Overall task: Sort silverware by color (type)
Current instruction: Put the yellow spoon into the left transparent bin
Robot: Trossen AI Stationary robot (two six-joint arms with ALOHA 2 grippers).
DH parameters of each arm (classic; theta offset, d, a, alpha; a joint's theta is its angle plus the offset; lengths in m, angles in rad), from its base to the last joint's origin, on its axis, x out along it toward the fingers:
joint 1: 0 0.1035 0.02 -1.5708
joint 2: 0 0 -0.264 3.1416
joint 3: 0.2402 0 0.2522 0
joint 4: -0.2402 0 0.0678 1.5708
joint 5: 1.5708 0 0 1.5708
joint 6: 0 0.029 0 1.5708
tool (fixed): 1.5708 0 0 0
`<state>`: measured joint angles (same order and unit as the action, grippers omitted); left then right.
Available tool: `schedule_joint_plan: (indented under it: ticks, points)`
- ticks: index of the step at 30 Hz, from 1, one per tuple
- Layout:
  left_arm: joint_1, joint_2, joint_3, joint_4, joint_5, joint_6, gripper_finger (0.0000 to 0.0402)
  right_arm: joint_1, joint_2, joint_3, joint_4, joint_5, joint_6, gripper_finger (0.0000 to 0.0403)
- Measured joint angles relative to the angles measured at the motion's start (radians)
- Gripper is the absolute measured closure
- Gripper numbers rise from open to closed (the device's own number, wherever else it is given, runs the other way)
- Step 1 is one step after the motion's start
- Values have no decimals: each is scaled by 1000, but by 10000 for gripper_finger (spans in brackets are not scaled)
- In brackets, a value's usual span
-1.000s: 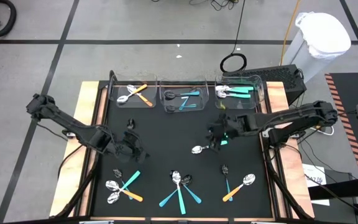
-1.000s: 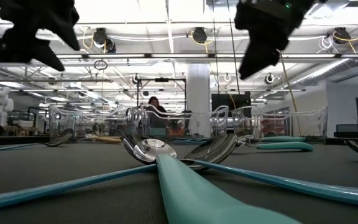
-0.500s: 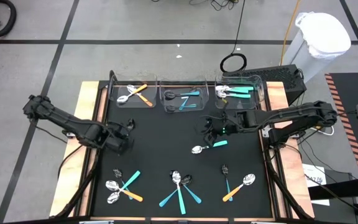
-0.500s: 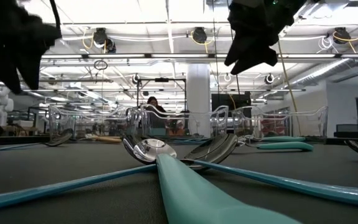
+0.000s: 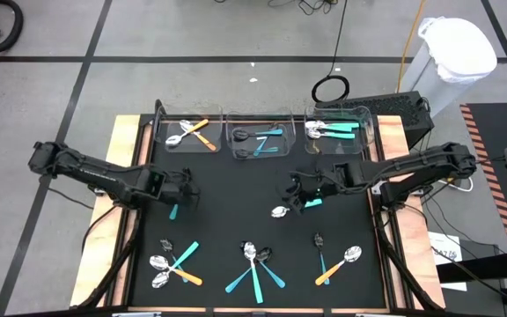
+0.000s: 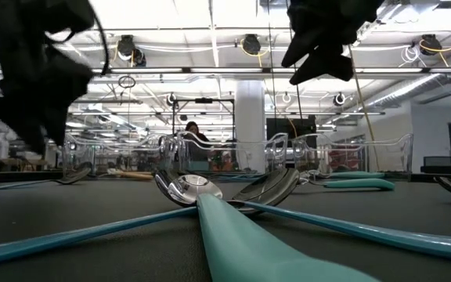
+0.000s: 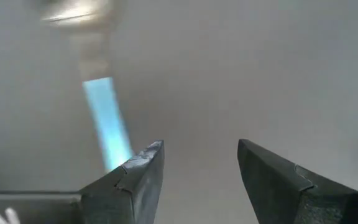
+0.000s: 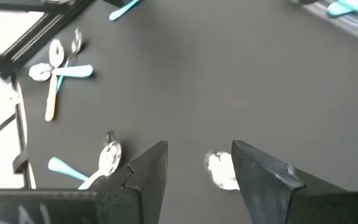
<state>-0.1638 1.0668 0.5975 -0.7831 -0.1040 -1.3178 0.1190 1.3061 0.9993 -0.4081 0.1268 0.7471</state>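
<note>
Dark jointed arms, wedge-shaped black fingers (image 7: 132, 180)

Two dark robot arms (image 5: 104, 176), three clear bins (image 5: 258, 141) in one row, and about ten spoons (image 5: 255, 264) loose on the black mat (image 5: 236, 189): clusters of roughly three, three and two, plus two single teal-handled ones; the spoons inside the bins overlap too much to count.

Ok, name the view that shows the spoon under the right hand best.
High view: the spoon shows its silver bowl plainly, its teal handle running under the right hand. The right wrist view shows only its bowl, between the fingers. The low view shows it too; the left wrist view does not show it recognisably.
</note>
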Motion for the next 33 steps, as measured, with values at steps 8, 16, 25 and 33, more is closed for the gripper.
schedule_joint_plan:
  ticks: [8,16,25,33]
  points:
    - [-273,23,7,525,142,305,197,34,4,0,-60,6,-7,229]
    - [-655,224,5,618,136,443,227,33,4,0,-92,35,-19,229]
    - [-703,402,5,738,24,478,240,34,4,0,-91,34,-29,229]
    - [-705,524,20,784,99,600,240,34,4,0,-95,30,-28,229]
